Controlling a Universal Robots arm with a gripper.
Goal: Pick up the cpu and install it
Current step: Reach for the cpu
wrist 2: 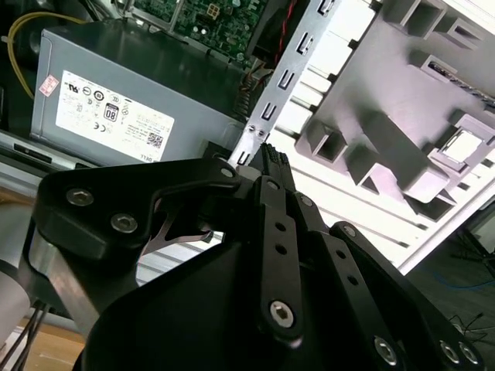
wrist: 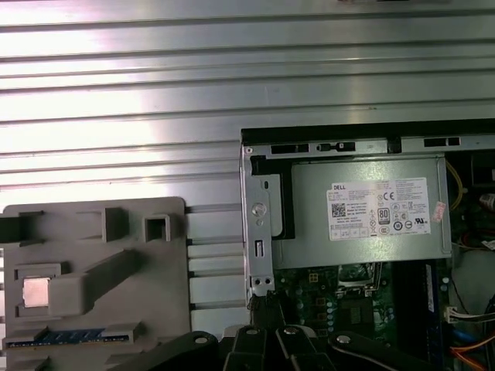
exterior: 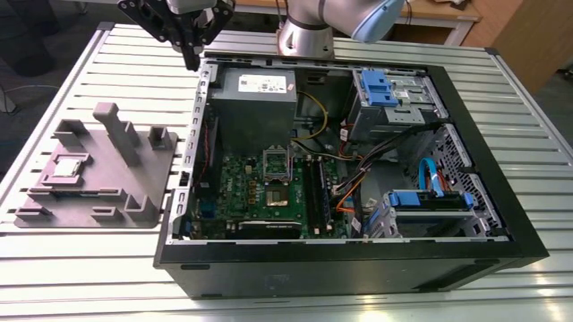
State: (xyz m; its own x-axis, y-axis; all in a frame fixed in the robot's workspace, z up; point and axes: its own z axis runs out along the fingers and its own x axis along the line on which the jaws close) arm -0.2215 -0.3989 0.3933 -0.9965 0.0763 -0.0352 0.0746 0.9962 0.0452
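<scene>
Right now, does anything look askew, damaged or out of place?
Nothing stands out. The cpu lies flat in its recess on the grey fixture, and the gripper hangs over the rim of the computer case, holding nothing.

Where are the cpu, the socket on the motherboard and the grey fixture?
the cpu (exterior: 69, 166), exterior view, middle of its silver top.
the socket (exterior: 276, 196), exterior view, its dark centre.
the grey fixture (exterior: 154, 168), exterior view, bare flat part.

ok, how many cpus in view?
1. The cpu lies in a recess of the grey fixture, at the exterior view's left of the open case. Others may be hidden inside the case.
</scene>
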